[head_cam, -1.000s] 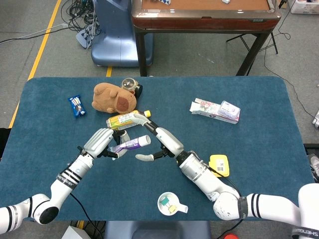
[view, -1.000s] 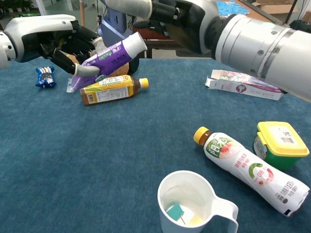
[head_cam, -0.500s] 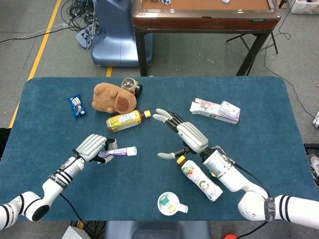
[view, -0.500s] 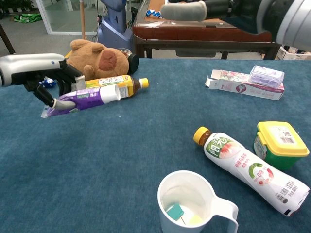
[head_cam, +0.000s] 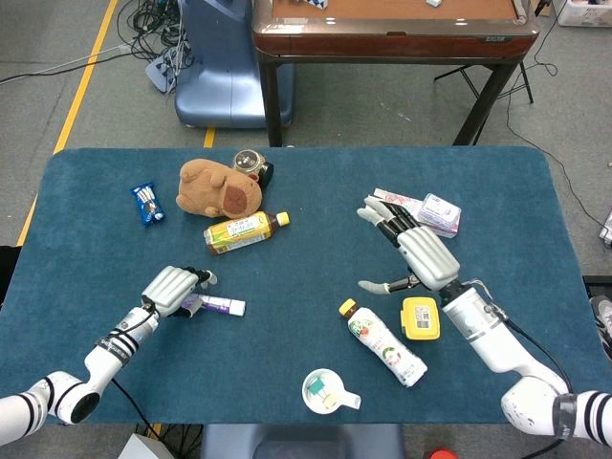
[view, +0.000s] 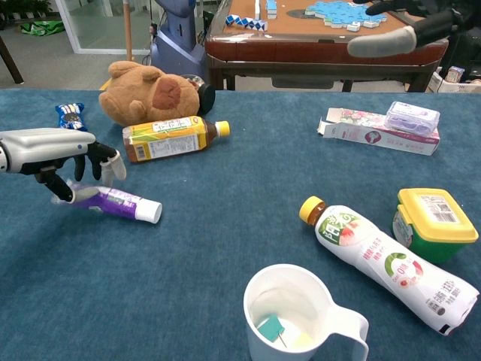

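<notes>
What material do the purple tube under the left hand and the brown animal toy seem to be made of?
Purple tube: probably soft glossy plastic, smooth printed skin with a hard white cap.
Brown animal toy: plush fabric, fuzzy matte surface, rounded stuffed shape.
The left hand rests on the tube.

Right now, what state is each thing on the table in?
Purple tube: lying flat, capped, under left robot hand, not held.
Right robot hand: open, raised, holding nothing.
Tea bottle: lying, capped.
White bottle: lying, capped.
Mug: upright.
Yellow-lidded tub: closed.
</notes>
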Robot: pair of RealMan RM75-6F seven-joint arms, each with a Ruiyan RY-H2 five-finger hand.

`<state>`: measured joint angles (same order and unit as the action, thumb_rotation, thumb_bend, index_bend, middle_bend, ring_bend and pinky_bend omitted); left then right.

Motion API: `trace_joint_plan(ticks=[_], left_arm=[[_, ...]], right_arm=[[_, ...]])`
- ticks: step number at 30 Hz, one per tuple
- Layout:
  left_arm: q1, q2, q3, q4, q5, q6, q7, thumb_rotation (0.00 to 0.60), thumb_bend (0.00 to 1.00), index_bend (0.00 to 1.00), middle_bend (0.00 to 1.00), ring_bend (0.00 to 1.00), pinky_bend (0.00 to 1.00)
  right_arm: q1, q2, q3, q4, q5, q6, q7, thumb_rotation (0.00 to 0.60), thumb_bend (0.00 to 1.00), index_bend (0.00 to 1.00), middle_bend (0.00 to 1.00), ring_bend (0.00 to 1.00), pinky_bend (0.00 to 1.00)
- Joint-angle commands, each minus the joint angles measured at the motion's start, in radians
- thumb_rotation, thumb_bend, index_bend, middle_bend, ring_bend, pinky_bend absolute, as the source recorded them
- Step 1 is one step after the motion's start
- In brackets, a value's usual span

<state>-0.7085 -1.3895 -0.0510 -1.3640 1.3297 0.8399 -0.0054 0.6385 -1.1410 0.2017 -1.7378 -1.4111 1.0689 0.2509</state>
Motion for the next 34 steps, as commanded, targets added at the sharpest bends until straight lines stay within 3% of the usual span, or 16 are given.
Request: trace_joint_plan(ticks=[1,6,8,10,12,20,27,34], left_arm=[[0.028,0.028,-0.011,-0.033,-0.049,0.023,0.03,0.6,0.43,0.06,0.2,0.17,0.31],[0.092,0.072,-0.03,-0.074,-0.1,0.123,0.055,0.6,0.41,0.05,0.2,0.17,0.29],[0.123,0.087,-0.036,-0.09,-0.117,0.176,0.075,0.6,0.39,0.05,0.2,0.17,0.29],[0.161,0.105,-0.038,-0.109,-0.129,0.243,0.103,0.6,0.38,0.06,0.2,0.17,0.29],[0.204,0.121,-0.033,-0.132,-0.139,0.309,0.132,0.6,0.38,0.08,0.2,0.17,0.29],[0.363,0.162,0.009,-0.2,-0.085,0.553,0.195,0.6,0.38,0.11,0.2,0.17,0.29],[0.471,0.172,0.048,-0.245,-0.023,0.689,0.222,0.6,0.38,0.16,0.2,0.17,0.29],[0.532,0.157,0.05,-0.255,0.033,0.77,0.213,0.6,0.38,0.17,0.21,0.17,0.29]], right_arm=[[-0.035,0.03,-0.023,0.011,0.01,0.023,-0.041,0.4,0.0,0.0,0.0,0.0,0.0],[-0.096,0.059,-0.05,0.022,0.033,0.08,-0.136,0.41,0.0,0.0,0.0,0.0,0.0],[-0.123,0.066,-0.061,0.027,0.042,0.111,-0.19,0.462,0.0,0.0,0.0,0.0,0.0],[-0.16,0.063,-0.071,0.041,0.049,0.171,-0.283,0.555,0.01,0.0,0.0,0.0,0.0],[-0.201,0.046,-0.08,0.05,0.061,0.236,-0.36,0.6,0.02,0.0,0.01,0.0,0.0],[-0.34,0.049,-0.145,0.026,0.091,0.342,-0.422,0.6,0.02,0.0,0.02,0.0,0.0],[-0.434,0.037,-0.175,0.037,0.067,0.424,-0.392,0.6,0.02,0.0,0.02,0.0,0.0],[-0.488,0.034,-0.185,0.034,0.051,0.459,-0.383,0.6,0.02,0.0,0.03,0.0,0.0]])
